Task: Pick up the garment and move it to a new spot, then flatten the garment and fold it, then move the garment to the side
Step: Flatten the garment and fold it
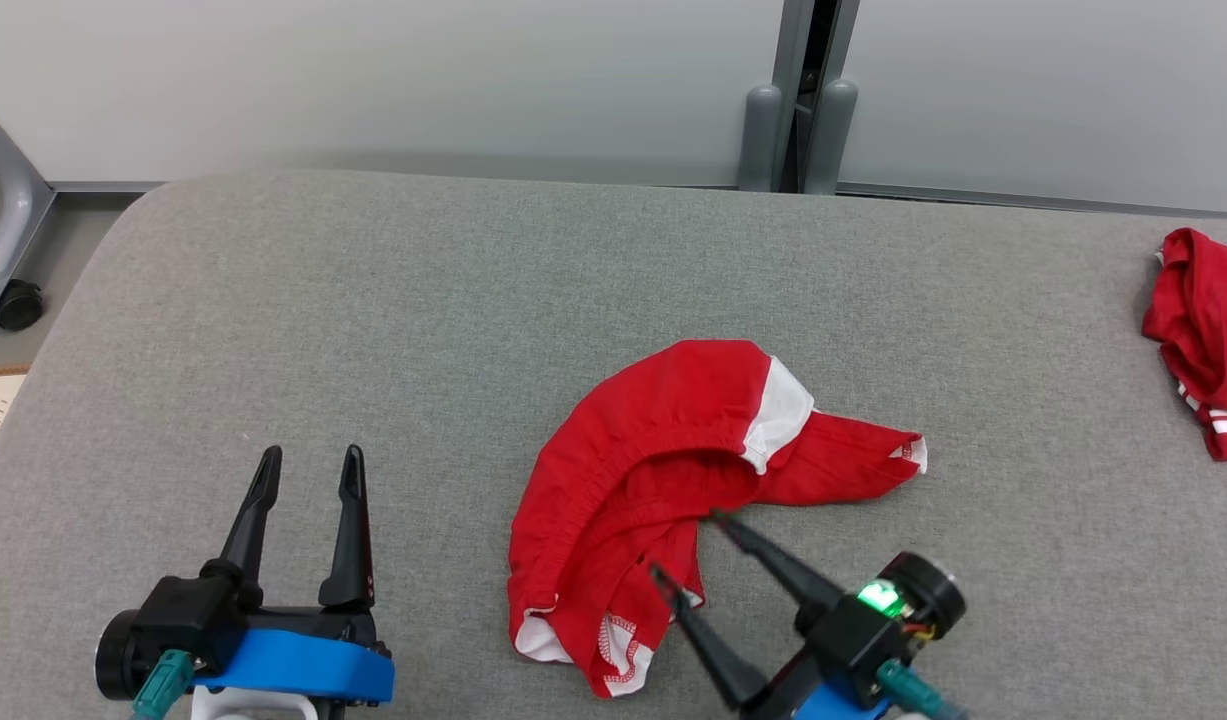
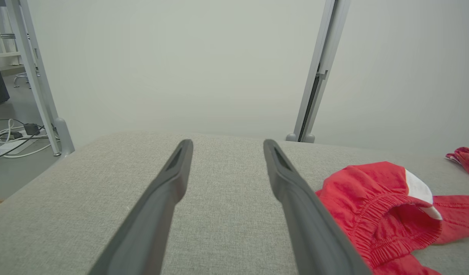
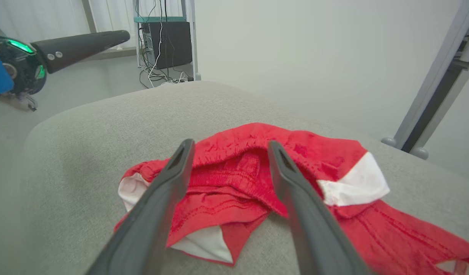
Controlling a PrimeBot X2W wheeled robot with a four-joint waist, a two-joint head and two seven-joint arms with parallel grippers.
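1. Garment lies crumpled on the table, near its front edge.
2. Right gripper hangs spread over its near fold; left gripper is spread, well apart.
3. Risk: pinching several layers would keep it bunched.

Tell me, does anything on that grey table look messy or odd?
The red garment in the middle lies crumpled, waistband bunched, one leg twisted aside. A second red cloth sits heaped at the right edge of the table. Nothing looks torn.
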